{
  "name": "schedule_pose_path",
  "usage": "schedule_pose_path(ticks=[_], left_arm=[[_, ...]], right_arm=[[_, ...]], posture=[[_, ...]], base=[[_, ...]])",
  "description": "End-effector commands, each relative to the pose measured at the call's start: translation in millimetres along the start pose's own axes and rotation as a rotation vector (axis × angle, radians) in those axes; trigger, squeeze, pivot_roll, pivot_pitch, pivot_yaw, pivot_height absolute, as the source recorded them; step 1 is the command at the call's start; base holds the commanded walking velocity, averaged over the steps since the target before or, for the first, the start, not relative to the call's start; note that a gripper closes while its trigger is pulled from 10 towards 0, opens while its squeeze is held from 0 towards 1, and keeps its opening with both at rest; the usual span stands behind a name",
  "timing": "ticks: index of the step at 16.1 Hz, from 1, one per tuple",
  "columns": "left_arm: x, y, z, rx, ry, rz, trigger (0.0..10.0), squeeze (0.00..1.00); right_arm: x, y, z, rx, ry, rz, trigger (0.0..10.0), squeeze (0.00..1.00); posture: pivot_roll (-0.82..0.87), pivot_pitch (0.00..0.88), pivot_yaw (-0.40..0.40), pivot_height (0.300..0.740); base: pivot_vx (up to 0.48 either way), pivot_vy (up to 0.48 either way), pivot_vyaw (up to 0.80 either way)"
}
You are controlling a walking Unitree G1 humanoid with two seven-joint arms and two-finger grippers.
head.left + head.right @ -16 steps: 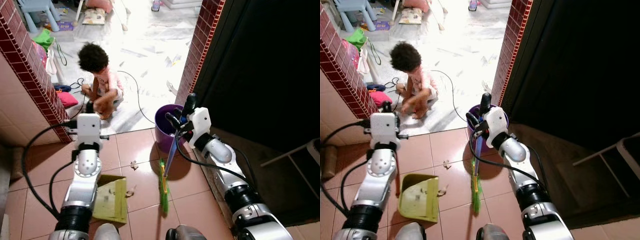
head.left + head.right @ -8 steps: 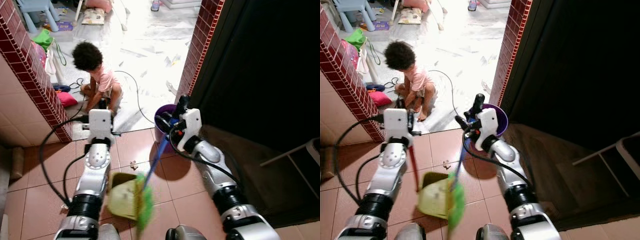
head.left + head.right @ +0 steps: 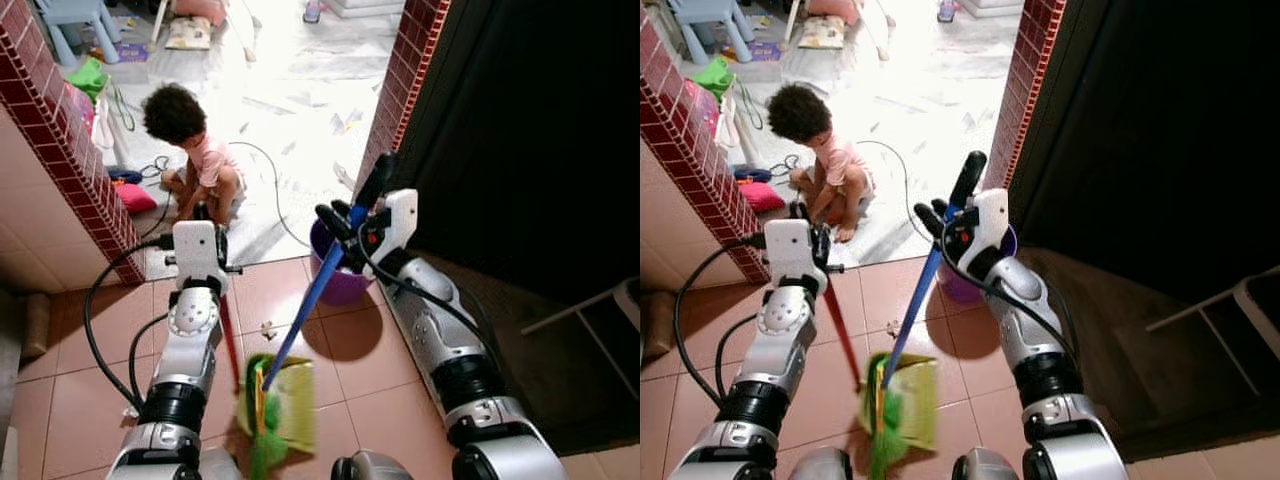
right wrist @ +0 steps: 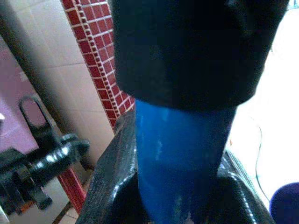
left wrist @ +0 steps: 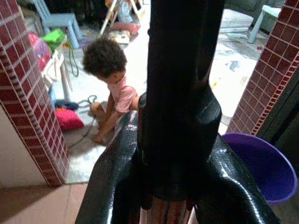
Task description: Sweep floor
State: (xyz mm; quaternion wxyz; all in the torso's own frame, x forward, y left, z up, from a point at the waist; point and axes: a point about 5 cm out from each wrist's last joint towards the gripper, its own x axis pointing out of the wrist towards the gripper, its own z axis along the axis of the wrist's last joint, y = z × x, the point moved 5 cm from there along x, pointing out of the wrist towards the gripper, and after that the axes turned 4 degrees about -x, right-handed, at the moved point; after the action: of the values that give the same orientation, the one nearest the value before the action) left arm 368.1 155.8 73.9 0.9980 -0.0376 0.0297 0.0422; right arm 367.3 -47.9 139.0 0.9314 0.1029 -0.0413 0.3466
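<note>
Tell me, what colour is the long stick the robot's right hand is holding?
Blue. The long plastic broom handle held by the right gripper shows best in the left eye view.

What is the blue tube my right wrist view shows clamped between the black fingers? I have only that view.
Observer: It is the blue handle of a green-bristled broom, held by the right gripper and slanting down to the floor.
Operator: Where do the bristles sit?
Observer: Against the yellow-green plastic dustpan on the reddish floor tiles.
Operator: Who holds the dustpan?
Observer: The left gripper grips its red handle.
Operator: Anything ahead?
Observer: A person crouches on the pale floor beyond the doorway, and a purple plastic bucket stands by the brick pillar.
</note>
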Motion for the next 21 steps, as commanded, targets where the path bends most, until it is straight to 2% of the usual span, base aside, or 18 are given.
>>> schedule_pose_path(ticks=[1, 2, 4, 6, 8, 9, 10, 11, 12, 13, 14, 15, 16, 18, 19, 21], left_arm=[[5.5, -5.8, 10.9, -0.027, -0.034, -0.018, 10.0, 0.0], [6.0, -5.1, 10.8, -0.03, -0.033, -0.017, 10.0, 0.0], [8.8, 1.4, 12.1, -0.022, -0.038, 0.007, 10.0, 0.0], [13.2, 11.1, 15.9, -0.012, -0.048, 0.033, 10.0, 0.0], [14.9, 17.4, 18.2, -0.001, -0.057, 0.051, 10.0, 0.0], [16.5, 21.4, 17.8, -0.002, -0.054, 0.058, 10.0, 0.0], [17.5, 23.0, 18.5, -0.001, -0.056, 0.061, 10.0, 0.0], [18.2, 23.7, 19.3, -0.002, -0.059, 0.063, 10.0, 0.0], [20.2, 25.4, 24.2, -0.007, -0.077, 0.067, 10.0, 0.0], [21.2, 27.2, 28.4, -0.01, -0.09, 0.07, 10.0, 0.0], [21.6, 30.2, 32.3, -0.032, -0.102, 0.08, 10.0, 0.0], [21.3, 31.6, 33.7, -0.046, -0.107, 0.085, 10.0, 0.0], [20.0, 34.7, 36.5, -0.076, -0.12, 0.094, 10.0, 0.0], [15.8, 45.2, 41.4, -0.118, -0.141, 0.139, 10.0, 0.0], [10.1, 54.3, 44.7, -0.112, -0.157, 0.164, 10.0, 0.0], [5.6, 58.7, 45.8, -0.102, -0.163, 0.169, 10.0, 0.0]], right_arm=[[5.1, -0.4, 36.3, -0.056, -0.107, 0.022, 10.0, 0.0], [5.3, -1.3, 39.4, -0.059, -0.114, 0.019, 10.0, 0.0], [1.1, -10.3, 56.4, -0.16, -0.135, 0.002, 10.0, 0.0], [-5.7, -30.8, 78.3, -0.235, -0.173, -0.069, 10.0, 0.0], [-8.5, -40.8, 94.1, -0.286, -0.206, -0.103, 10.0, 0.0], [-10.4, -51.8, 109.5, -0.315, -0.234, -0.151, 10.0, 0.0], [-11.6, -57.9, 113.1, -0.341, -0.231, -0.173, 10.0, 0.0], [-13.1, -62.0, 110.6, -0.364, -0.213, -0.187, 10.0, 0.0], [-21.3, -76.6, 93.7, -0.387, -0.141, -0.257, 10.0, 0.0], [-28.7, -84.6, 69.8, -0.367, -0.053, -0.299, 10.0, 0.0], [-39.2, -91.9, 45.5, -0.316, 0.015, -0.363, 10.0, 0.0], [-44.1, -94.3, 34.1, -0.28, 0.046, -0.393, 10.0, 0.0], [-52.6, -96.5, 13.9, -0.207, 0.099, -0.437, 10.0, 0.0], [-62.0, -93.8, -1.1, -0.163, 0.115, -0.483, 10.0, 0.0], [-67.0, -90.7, -8.0, -0.165, 0.116, -0.51, 10.0, 0.0], [-67.9, -87.7, -9.0, -0.177, 0.111, -0.511, 10.0, 0.0]], posture=[[-0.09, 0.004, -0.067, 0.74], [-0.09, 0.0, -0.063, 0.74], [-0.1, 0.0, -0.057, 0.74], [-0.11, 0.0, -0.048, 0.74], [-0.11, 0.0, -0.043, 0.74], [-0.12, 0.0, -0.037, 0.74], [-0.12, 0.0, -0.034, 0.74], [-0.12, 0.0, -0.033, 0.74], [-0.12, 0.0, -0.032, 0.74], [-0.12, 0.0, -0.033, 0.74], [-0.12, 0.0, -0.033, 0.74], [-0.11, 0.0, -0.034, 0.74], [-0.11, 0.0, -0.033, 0.74], [-0.1, 0.0, -0.026, 0.74], [-0.1, 0.0, -0.011, 0.74], [-0.1, 0.0, 0.0, 0.74]], base=[[0.0, 0.0, 0.0], [0.0, 0.0, 0.0], [0.0, 0.0, 0.0], [0.0, 0.0, 0.0], [0.0, 0.0, 0.0], [0.0, 0.0, 0.0], [0.0, 0.0, 0.0], [0.0, 0.0, 0.0], [0.0, 0.0, 0.0], [0.0, 0.0, 0.0], [0.0, 0.0, 0.0], [0.0, 0.0, 0.0], [0.0, 0.0, 0.0], [0.0, 0.0, 0.0], [0.0, 0.0, 0.0], [0.0, 0.0, 0.0]])
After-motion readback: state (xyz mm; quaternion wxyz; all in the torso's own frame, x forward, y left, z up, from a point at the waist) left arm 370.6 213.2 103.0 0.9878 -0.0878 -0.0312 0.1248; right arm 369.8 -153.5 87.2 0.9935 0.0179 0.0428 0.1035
